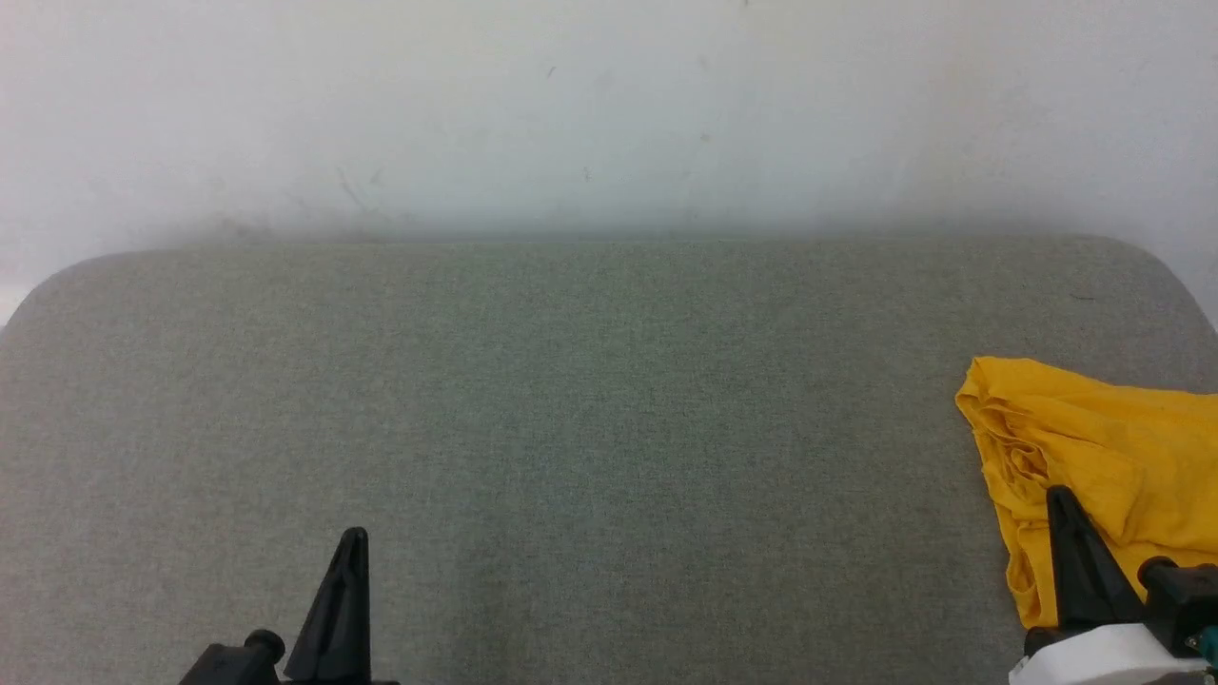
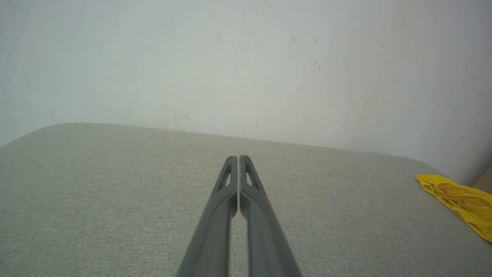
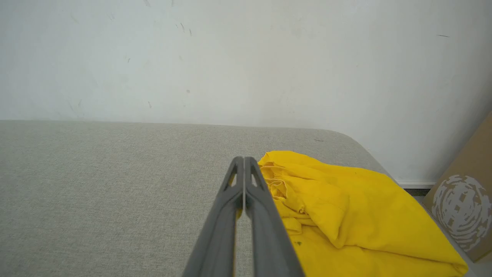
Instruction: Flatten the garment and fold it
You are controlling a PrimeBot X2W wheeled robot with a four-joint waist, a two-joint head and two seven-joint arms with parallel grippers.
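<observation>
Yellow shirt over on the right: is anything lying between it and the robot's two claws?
Nothing visible does. The right gripper, shut, sits at the garment's near edge. Between the shut left gripper and the garment lies just bare grey padded surface.

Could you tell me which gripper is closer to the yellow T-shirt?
The right gripper, right next to the crumpled T-shirt; the left gripper is far off across the grey surface.

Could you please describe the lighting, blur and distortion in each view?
Head view: even light, no glare; the grey woven fabric surface looks hazy at its far edge. Left wrist view: the dark left end effector blurs toward the bottom edge. Right wrist view: the crumpled bright yellow cotton garment shows gentle fold shadows.
</observation>
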